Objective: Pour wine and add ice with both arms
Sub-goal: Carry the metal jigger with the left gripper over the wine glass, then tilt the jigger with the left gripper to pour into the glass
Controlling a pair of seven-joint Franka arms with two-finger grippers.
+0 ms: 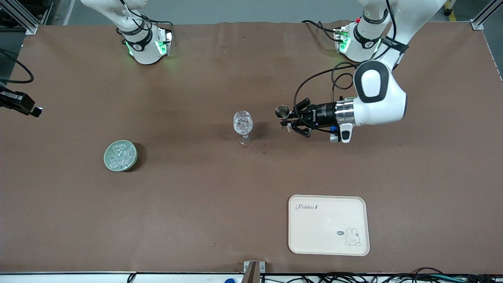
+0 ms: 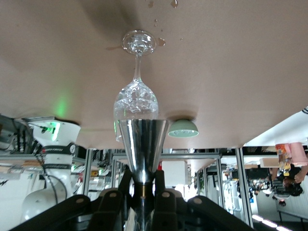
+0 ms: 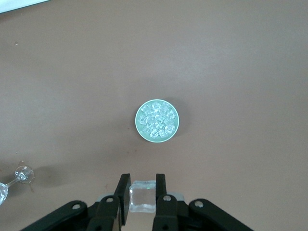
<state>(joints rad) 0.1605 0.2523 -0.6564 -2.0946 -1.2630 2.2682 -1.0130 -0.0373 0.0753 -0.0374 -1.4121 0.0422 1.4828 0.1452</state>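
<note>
A clear stemmed wine glass (image 1: pixel 243 125) stands mid-table. My left gripper (image 1: pixel 289 120) reaches level toward it, shut on the waist of a steel jigger (image 1: pixel 282 112) whose wide mouth points at the glass and stops just short of it. The left wrist view shows the jigger (image 2: pixel 143 144) in front of the glass (image 2: pixel 136 98). Wine is out of view. My right gripper (image 3: pixel 142 185) is shut on one ice cube (image 3: pixel 142 196), high over the table beside the green bowl (image 3: pixel 139 120) heaped with ice (image 3: pixel 157 120). The front view shows the right gripper.
The green bowl (image 1: pixel 107 157) of ice sits toward the right arm's end, nearer the camera than the glass. A cream rabbit-print tray (image 1: pixel 328 225) lies near the front edge toward the left arm's end. My right gripper (image 1: pixel 19 103) juts in at the right arm's end.
</note>
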